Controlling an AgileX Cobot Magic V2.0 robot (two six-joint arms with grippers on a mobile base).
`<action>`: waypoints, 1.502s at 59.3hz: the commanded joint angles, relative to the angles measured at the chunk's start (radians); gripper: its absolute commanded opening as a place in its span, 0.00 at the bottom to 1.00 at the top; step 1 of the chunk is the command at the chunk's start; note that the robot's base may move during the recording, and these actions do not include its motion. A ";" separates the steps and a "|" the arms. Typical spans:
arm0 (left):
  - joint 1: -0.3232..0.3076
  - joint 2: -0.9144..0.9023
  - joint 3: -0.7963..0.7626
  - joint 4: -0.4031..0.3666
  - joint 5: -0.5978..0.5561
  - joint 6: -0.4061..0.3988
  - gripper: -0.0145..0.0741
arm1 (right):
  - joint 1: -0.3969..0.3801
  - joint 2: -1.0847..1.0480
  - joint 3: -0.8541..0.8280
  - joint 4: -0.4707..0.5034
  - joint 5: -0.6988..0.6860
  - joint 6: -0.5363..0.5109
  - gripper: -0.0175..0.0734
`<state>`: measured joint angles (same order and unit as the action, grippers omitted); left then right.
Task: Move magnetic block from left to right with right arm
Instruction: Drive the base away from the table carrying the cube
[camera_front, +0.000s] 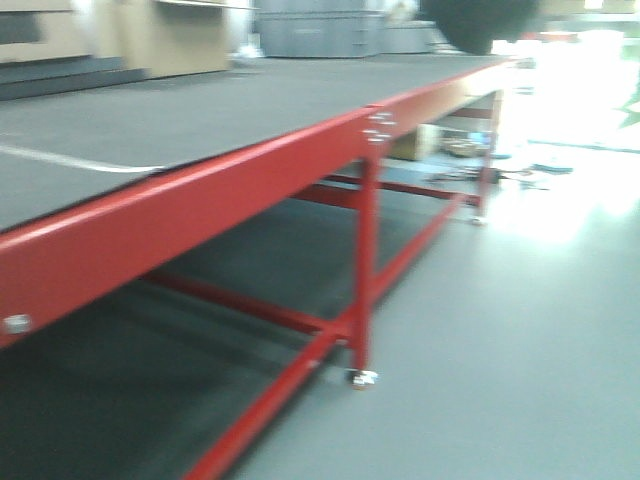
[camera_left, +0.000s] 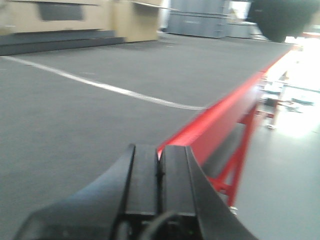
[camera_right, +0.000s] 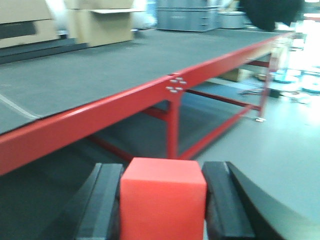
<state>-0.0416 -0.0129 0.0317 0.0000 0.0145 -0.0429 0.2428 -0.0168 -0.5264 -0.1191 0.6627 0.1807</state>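
Right wrist-mounted view first: shows the magnetic block (camera_right: 163, 200) clamped between the black fingers (camera_right: 106, 202) of the right gripper (camera_right: 164, 202). Held in the air, apparently short of the worktop (camera_right: 125, 55), with the red frame rail (camera_right: 100, 112) ahead and grey floor (camera_right: 280, 150) off to the right. Reads as the carry stage, judging by that.

Keep the squeeze firm and even, given smooth-looking side faces. Keep clear of the rail while travelling right; avoid clipping the red edge. Go steadily, given the blur across all three views. Set down flat at the place to the right, and only then spread the fingers. Leave the left gripper (camera_left: 160, 185) alone: fingers pressed together, holding nothing, low over the worktop near its edge.

Looks like a plain solid-red cube: matte, smooth faces, crisp edges, top face paler than the front. Fills nearly the whole gap between the fingers. Not visible in the other two views.
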 joint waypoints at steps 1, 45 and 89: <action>-0.006 -0.014 0.010 0.000 -0.090 -0.004 0.03 | -0.005 0.017 -0.025 -0.014 -0.090 -0.009 0.43; -0.006 -0.014 0.010 0.000 -0.090 -0.004 0.03 | -0.005 0.017 -0.025 -0.014 -0.090 -0.009 0.43; -0.006 -0.014 0.010 0.000 -0.090 -0.004 0.03 | -0.005 0.017 -0.025 -0.014 -0.091 -0.009 0.43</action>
<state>-0.0416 -0.0129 0.0317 0.0000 0.0145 -0.0429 0.2428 -0.0168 -0.5264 -0.1191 0.6641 0.1807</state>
